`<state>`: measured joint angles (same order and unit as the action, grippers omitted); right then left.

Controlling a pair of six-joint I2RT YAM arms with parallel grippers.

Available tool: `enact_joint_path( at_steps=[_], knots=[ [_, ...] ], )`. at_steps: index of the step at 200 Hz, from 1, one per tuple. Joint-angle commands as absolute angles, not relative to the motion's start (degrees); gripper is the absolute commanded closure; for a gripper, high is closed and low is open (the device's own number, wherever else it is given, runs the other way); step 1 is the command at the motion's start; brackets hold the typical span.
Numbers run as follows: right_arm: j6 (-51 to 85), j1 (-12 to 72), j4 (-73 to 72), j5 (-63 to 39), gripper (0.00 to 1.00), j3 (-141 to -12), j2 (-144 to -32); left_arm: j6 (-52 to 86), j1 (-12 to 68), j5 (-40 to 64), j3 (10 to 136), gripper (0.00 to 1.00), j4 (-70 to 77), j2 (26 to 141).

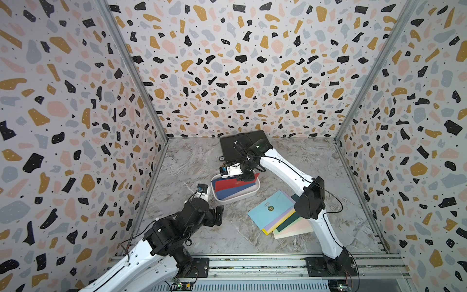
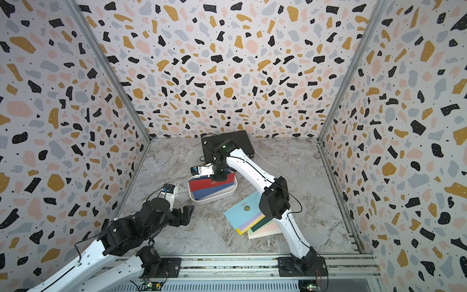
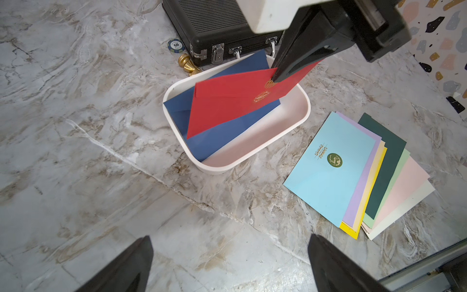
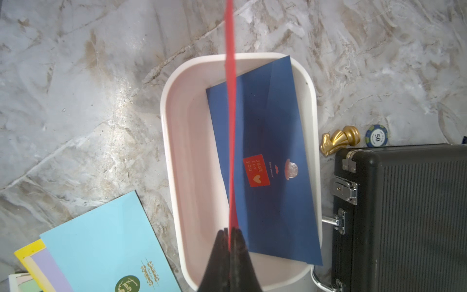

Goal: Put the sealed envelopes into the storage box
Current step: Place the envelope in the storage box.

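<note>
Left gripper (image 1: pixel 216 215) is left of the storage box (image 1: pixel 228 202) and on its near side, up off the marble table (image 1: pixel 192 161). Jaws are spread wide with nothing between them, and in the left wrist view its fingers (image 3: pixel 126 268) frame bare marble short of the box. The box sits mid-table. A navy envelope (image 3: pixel 217 144) lies inside it, slanted, far corner riding up at the box's far rim, red "just for you" sticker (image 4: pixel 256 170) facing up. Right gripper (image 3: pixel 275 78) is over the box's far right end, jaws pinched tight on a red envelope (image 3: pixel 227 108) near its upper edge. That envelope hangs tilted, its upper right corner poking out past the box's rim and its low end down inside the box over the navy one. Can't tell if the two touch. In the right wrist view the red envelope shows edge-on between the closed fingers (image 4: pixel 222 252). Just behind the box is a black briefcase (image 3: pixel 214 22), latches and handle facing the box. A poker chip (image 3: pixel 176 46) and a gold chess knight (image 3: pixel 188 66) lie at the box's far left corner, beside the case. Right of the box and nearer than it, close but not touching, a fanned stack of envelopes (image 1: pixel 285 225) lies flat on the table. A light blue envelope (image 3: pixel 328 177) with a round green seal (image 3: pixel 334 160) is on top, with lilac, yellow, dark green, mint, pink and cream edges showing under it.
</note>
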<state>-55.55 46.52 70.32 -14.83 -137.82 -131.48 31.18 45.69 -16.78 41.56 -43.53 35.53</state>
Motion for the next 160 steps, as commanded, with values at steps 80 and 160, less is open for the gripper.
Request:
enact_joint_path(
  at_steps=[80,160],
  knots=[
    [-56.9,47.7,72.8,-15.2,1.0,-137.0,-132.0,31.6,45.4,-17.3,41.4,0.01,-42.8,35.6],
    [-57.1,49.2,68.3,-11.6,0.85,-137.1,-135.2,31.4,45.4,-17.1,41.4,0.01,-42.8,36.7]
  ],
)
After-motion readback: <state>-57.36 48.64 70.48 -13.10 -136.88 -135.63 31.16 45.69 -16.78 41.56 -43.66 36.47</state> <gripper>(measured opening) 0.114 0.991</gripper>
